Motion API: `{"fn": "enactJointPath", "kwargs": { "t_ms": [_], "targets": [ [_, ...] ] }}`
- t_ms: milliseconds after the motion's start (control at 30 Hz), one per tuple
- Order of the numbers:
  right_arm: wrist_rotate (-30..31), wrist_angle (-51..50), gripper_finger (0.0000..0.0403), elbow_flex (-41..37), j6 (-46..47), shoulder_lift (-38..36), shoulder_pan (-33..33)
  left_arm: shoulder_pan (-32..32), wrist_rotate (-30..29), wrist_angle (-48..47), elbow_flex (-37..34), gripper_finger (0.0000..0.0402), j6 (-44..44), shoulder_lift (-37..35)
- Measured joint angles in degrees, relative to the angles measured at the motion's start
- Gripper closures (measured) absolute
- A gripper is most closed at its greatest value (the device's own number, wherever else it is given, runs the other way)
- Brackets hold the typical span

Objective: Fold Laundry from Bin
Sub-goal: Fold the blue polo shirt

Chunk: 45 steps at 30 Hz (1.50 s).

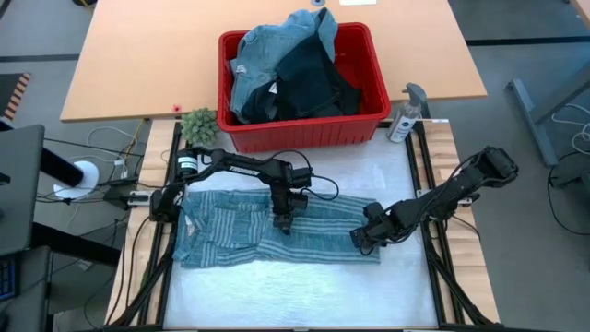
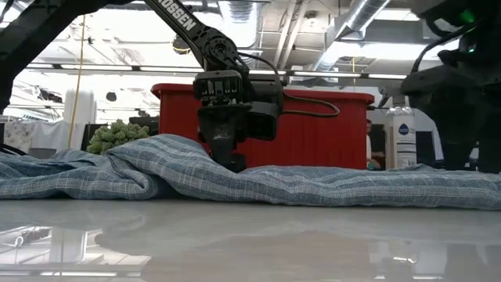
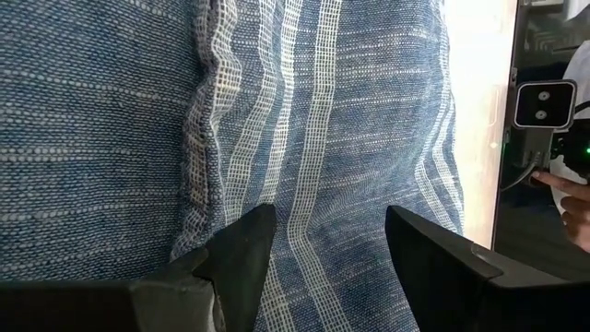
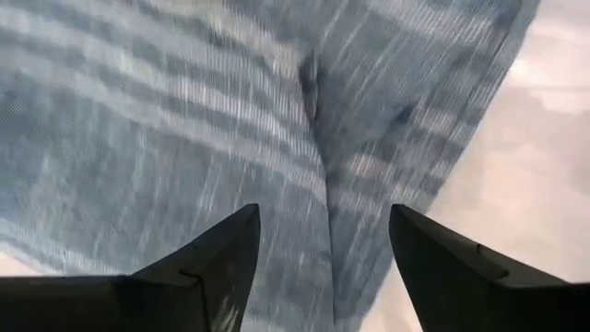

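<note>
Left tool (image 1: 285,221), high view: lowered onto striped shirt (image 1: 230,235), which is folded into a long strip on the table (image 1: 304,286) before the red bin (image 1: 369,124). Right tool (image 1: 361,238) set at shirt's end. Wrist views: both tools spread over the cloth, nothing pinched.

Coarse woven striped cloth shirt (image 1: 277,235) on glossy white table (image 1: 304,286) (mirror-like); shiny red plastic bin (image 1: 304,129).

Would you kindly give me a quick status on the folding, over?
Left gripper open, down on striped shirt mid-cloth. Right gripper open at shirt's right end. Shirt laid flat, folded into a long strip. More laundry in bin. Nothing in the way.
</note>
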Motion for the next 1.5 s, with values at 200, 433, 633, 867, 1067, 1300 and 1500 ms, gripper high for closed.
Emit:
{"fn": "enactJointPath", "kwargs": {
  "t_ms": [200, 433, 633, 867, 1067, 1300, 1500],
  "targets": [
    [-6.2, -1.2, 0.0086, 0.0, -2.3, 0.0, -2.9, -0.1, 0.2, 0.6, 0.0, 0.0187, 0.1, 0.0],
    [1.2, -5.1, 0.0038, 0.0, 3.8, -2.2, -4.1, -0.1, 1.7, 1.3, -0.1, 0.0187, -0.4, 0.1],
    [5.5, -10.7, 0.0023, 0.0, 8.5, -4.0, -4.2, -0.1, 1.6, 1.3, -0.1, 0.0187, -0.9, 0.1],
    [8.8, -7.7, 0.0023, 0.0, 7.9, -3.1, -3.4, -0.1, 1.2, 1.3, -0.1, 0.0187, -1.0, 0.1],
    [10.6, -6.4, 0.0023, -1.3, 8.3, -2.6, -1.9, -0.1, 1.2, 1.4, -0.1, 0.0187, -1.0, 0.1],
    [11.1, -1.9, 0.0023, -3.7, 9.2, -2.6, -1.0, -0.1, 1.2, 1.4, -0.1, 0.0187, -1.0, 0.1],
    [13.9, -1.0, 0.0023, -3.7, 9.8, -2.8, -0.2, -0.1, 1.2, 2.0, -0.1, 0.0187, -1.0, 0.1]
  ]
}}
